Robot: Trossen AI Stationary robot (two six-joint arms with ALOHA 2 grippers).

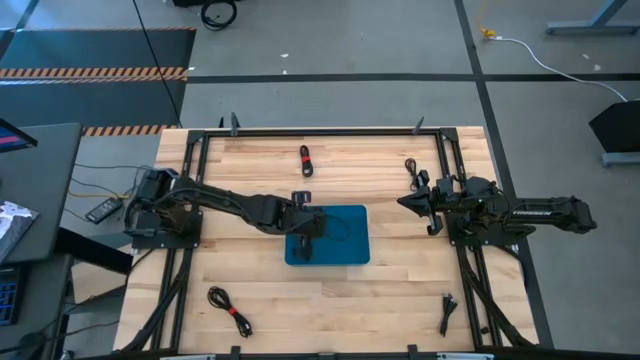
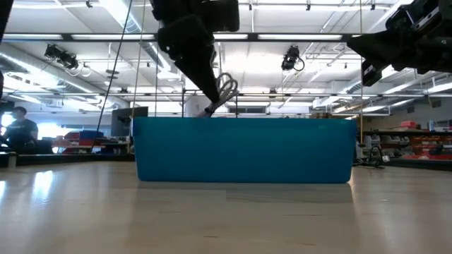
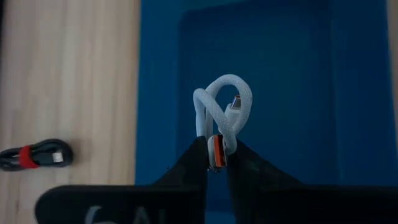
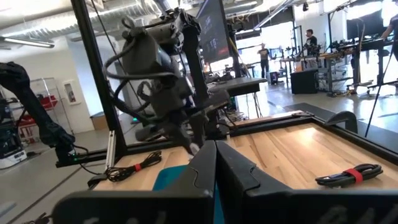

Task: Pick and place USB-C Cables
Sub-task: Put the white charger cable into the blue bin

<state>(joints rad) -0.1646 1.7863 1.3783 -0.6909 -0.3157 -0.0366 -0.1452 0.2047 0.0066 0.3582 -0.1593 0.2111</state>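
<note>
Blue tray (image 1: 352,250) sits in the middle of the wooden table (image 1: 390,295). The left gripper (image 3: 217,155) hangs over it, fingers squeezed on a white coiled cable (image 3: 225,112). The right gripper (image 1: 412,203) waits at the right, fingers together. Black cables (image 1: 229,309) lie around the table.

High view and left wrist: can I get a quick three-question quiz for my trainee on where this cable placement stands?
1. True or false: the left gripper holds a pale cable coil over the blue tray.
2. That coil is: A red, B green, C white.
3. In the high view, how many dark cable coils lie on the bare table?
Key: 1 true; 2 C; 3 four.
</note>
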